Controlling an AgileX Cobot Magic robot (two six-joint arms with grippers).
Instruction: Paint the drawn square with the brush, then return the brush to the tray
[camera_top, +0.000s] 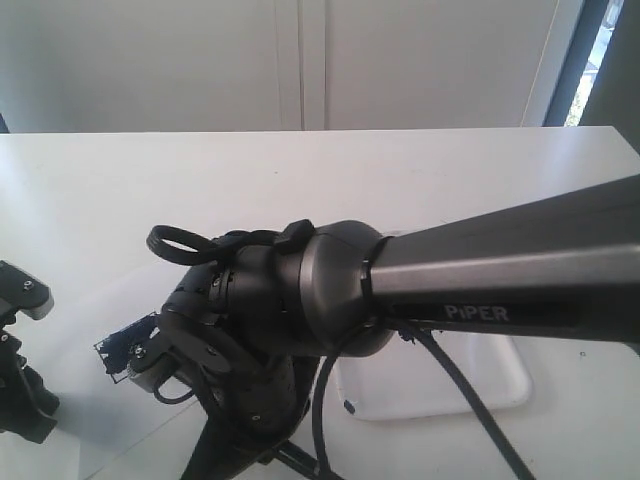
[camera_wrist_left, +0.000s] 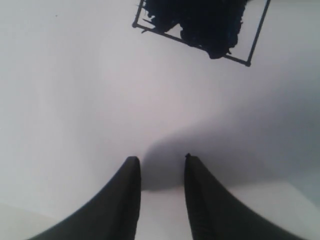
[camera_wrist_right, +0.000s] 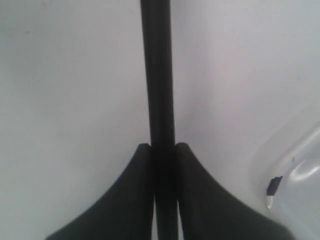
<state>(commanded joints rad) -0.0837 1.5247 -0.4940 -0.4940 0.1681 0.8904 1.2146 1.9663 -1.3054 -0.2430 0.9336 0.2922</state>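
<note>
The drawn square (camera_wrist_left: 200, 25) is a tilted black outline, its inside smeared dark navy. In the exterior view a large part of the drawn square (camera_top: 122, 348) shows, beside my right arm's wrist (camera_top: 250, 320). My right gripper (camera_wrist_right: 162, 146) is shut on the brush (camera_wrist_right: 157, 75), whose long black handle runs straight out between the fingers. The bristles are hidden. My left gripper (camera_wrist_left: 161, 160) is open and empty over white paper, short of the square. The glossy white tray (camera_top: 450, 385) lies under the right arm, and one corner of the tray (camera_wrist_right: 295, 170) shows in the right wrist view.
The right arm (camera_top: 500, 270) crosses the exterior view and hides much of the table (camera_top: 300, 170). The left arm (camera_top: 25, 405) sits at the far left edge. A dark mark (camera_wrist_right: 272, 187) sits on the tray's rim. A white wall stands behind the table.
</note>
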